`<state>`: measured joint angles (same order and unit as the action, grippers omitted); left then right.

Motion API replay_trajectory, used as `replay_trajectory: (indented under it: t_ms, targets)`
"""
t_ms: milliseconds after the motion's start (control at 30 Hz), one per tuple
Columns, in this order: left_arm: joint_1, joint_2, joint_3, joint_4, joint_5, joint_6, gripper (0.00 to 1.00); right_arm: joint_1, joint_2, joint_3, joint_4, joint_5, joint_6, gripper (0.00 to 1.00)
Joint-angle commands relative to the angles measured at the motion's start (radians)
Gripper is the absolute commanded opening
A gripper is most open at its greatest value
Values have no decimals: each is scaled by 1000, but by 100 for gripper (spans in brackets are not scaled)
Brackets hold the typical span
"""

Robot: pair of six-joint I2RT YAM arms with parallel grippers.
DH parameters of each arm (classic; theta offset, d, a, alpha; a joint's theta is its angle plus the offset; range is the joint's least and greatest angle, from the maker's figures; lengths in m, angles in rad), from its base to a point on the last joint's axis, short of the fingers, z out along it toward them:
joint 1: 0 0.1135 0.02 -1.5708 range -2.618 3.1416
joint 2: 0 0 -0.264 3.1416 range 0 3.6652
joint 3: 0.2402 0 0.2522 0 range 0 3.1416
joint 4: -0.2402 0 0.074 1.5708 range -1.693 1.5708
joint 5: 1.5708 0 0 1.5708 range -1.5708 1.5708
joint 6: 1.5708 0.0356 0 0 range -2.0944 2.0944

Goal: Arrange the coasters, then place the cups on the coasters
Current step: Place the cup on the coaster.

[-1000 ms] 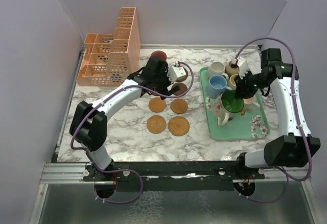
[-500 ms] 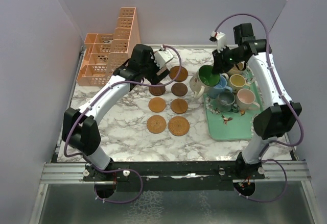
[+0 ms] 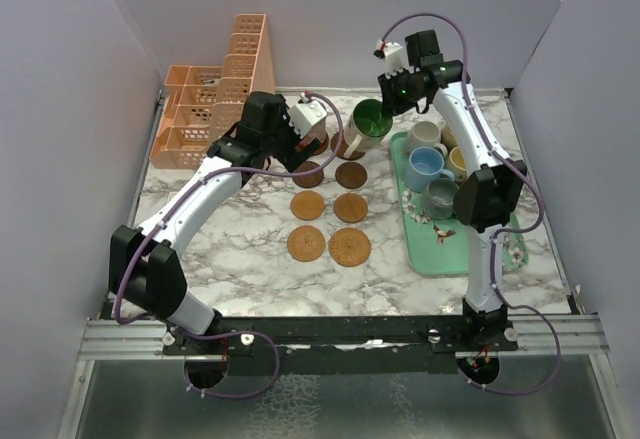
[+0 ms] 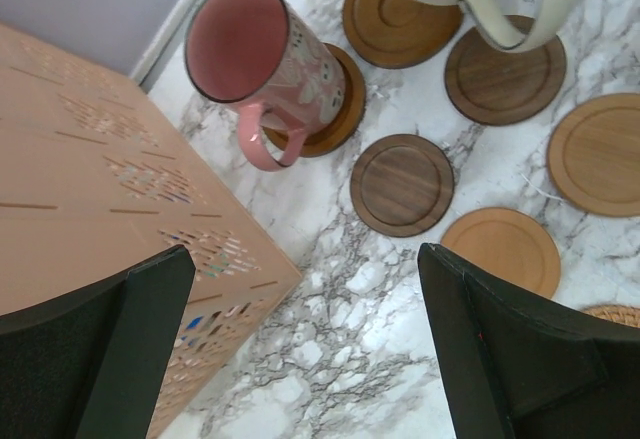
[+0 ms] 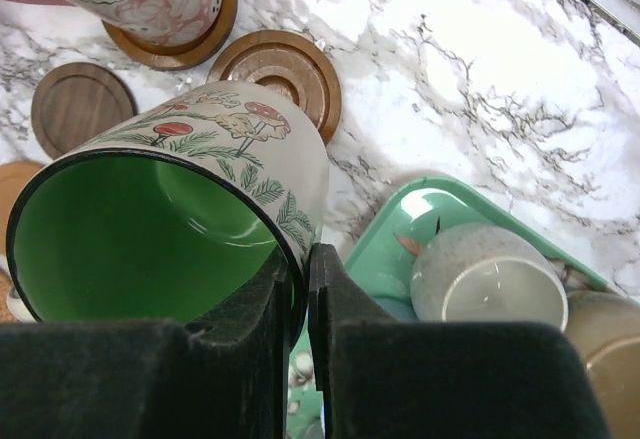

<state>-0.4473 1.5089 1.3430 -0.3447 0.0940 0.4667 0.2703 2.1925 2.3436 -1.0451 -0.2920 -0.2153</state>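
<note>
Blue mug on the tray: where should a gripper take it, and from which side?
Probably pinch its rim from above, one finger inside. The blue mug stands upright, mouth open upward, with the cream mug behind and the grey mug in front; its left rim, toward the tray edge, looks freest.

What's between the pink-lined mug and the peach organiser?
Only a bare strip of marble tabletop separates the mug from the organiser, in the left wrist view.

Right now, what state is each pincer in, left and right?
Left pincer: open, holding nothing.
Right pincer: shut on the green mug, gripping its rim.
</note>
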Motion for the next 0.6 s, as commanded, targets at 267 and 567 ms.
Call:
replay_trajectory:
  t_ms: [267, 567]
  targets:
    - [-48, 78, -6, 61, 170, 27, 97, 47, 93, 121, 198, 56, 104, 1]
    - [-67, 208, 52, 156, 185, -32, 94, 51, 135, 140, 223, 49, 135, 1]
